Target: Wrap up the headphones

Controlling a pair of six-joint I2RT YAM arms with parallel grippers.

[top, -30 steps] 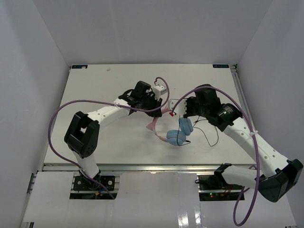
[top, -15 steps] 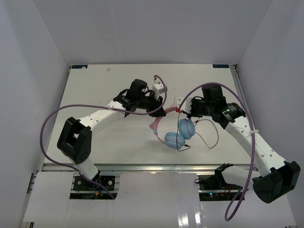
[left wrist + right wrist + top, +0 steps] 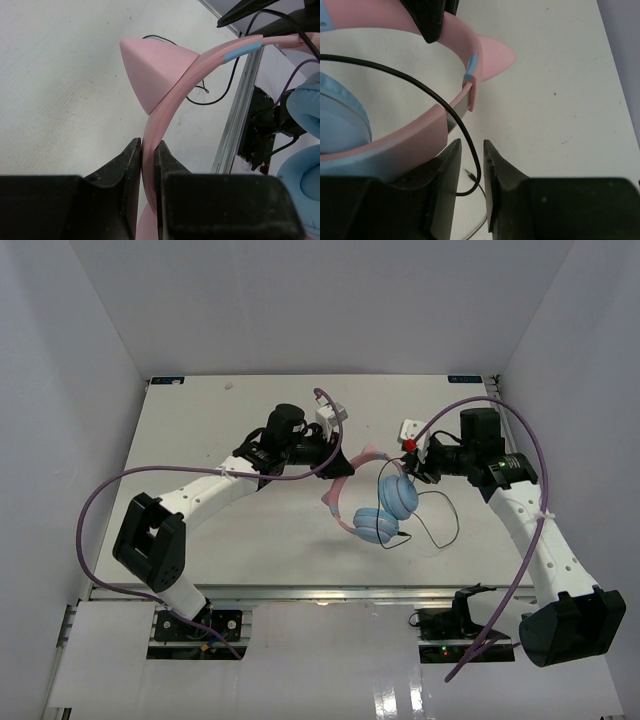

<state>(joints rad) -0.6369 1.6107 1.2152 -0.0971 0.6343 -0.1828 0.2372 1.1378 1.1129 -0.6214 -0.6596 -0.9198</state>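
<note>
The headphones hang in the air over the table's middle. The pink headband [image 3: 345, 490] has cat-ear points [image 3: 150, 65], and the two light-blue ear cups [image 3: 398, 496] [image 3: 374, 527] hang below it. My left gripper [image 3: 343, 466] is shut on the headband [image 3: 170, 95], as the left wrist view [image 3: 148, 142] shows. My right gripper [image 3: 408, 458] is just right of the headband's top. In the right wrist view [image 3: 472, 145] its jaws stand close together around the thin black cable [image 3: 420, 87], which crosses over the headband [image 3: 420, 130]. The slack cable loops on the table [image 3: 447, 530].
Thick purple robot cables [image 3: 100, 500] arc from both arms. White walls close the table at back and sides. A metal rail [image 3: 240, 115] runs along the front edge. The cable's plug end [image 3: 470, 172] lies on the table under the right gripper.
The left gripper carried the headphones a little right and away from the bases. The right gripper turned almost in place, off the headband, with the cable between its jaws.
</note>
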